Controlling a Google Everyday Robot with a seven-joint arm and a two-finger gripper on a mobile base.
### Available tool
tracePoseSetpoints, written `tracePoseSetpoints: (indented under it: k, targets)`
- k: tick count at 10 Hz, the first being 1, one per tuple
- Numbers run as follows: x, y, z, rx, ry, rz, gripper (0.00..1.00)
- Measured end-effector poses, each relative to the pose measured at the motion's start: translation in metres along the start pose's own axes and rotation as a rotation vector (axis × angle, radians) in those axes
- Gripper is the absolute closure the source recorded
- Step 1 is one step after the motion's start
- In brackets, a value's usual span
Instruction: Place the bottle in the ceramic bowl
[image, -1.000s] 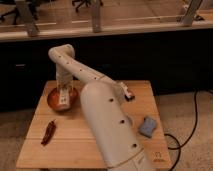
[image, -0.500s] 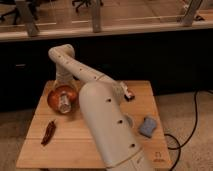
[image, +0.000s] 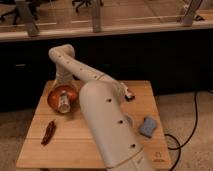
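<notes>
The orange-brown ceramic bowl (image: 54, 99) sits on the left rear part of the wooden table (image: 100, 150). The small pale bottle (image: 64, 103) lies tilted inside the bowl, its lower end against the bowl's floor. My gripper (image: 63, 91) hangs straight down from the arm's wrist, right over the bowl and at the bottle's top. Whether it still touches the bottle cannot be told. My big white arm covers the middle of the table.
A dark red chili pepper (image: 49, 131) lies at the table's front left. A blue-grey sponge (image: 148, 126) lies at the right. A small packet (image: 129, 94) sits by the rear right. A black cable (image: 192, 127) runs on the floor to the right.
The gripper has stayed at the same height over the bowl; the bottle is still inside the bowl. The arm has barely shifted.
</notes>
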Motion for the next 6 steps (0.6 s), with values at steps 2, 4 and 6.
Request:
tracePoseSetpoints:
  k: [2,4,6]
  targets:
    - [0.000,0.008,-0.006,0.044,0.026,0.026,0.20]
    - [0.000,0.017,-0.012,0.074,0.054,0.060,0.20]
    - [0.000,0.022,-0.015,0.095,0.075,0.082,0.20]
